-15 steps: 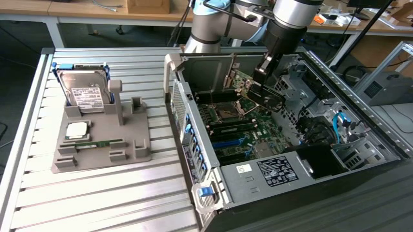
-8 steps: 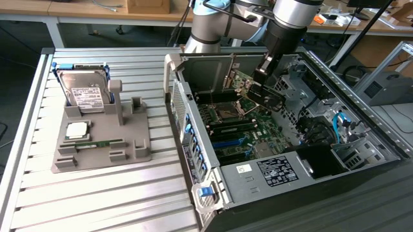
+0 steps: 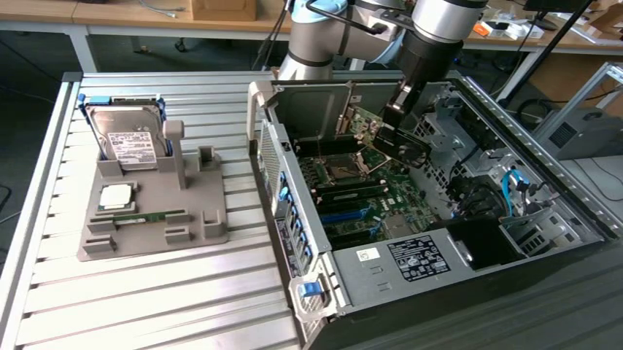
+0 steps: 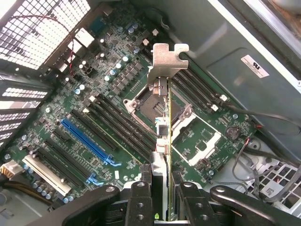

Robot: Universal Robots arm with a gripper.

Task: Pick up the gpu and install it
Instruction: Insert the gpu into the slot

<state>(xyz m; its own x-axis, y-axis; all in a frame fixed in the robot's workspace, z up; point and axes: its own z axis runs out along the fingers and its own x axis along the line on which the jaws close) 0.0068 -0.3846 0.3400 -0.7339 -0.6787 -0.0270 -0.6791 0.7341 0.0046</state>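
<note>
The arm [image 3: 316, 40] enters from the top of the exterior view, its thick grey joints folded so that the wrist [image 3: 443, 29] points steeply downward. Below it hangs the black gripper [image 3: 395, 122], pointing straight down. In the wrist view its two fingers [image 4: 141, 202] clamp the gpu [image 4: 163, 129] edge-on between them.

Case walls [image 3: 311, 109] hem gpu [image 4: 162, 87]; top open.

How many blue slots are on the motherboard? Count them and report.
1: a long blue slot beside the black slots. The gpu may hide more.
</note>
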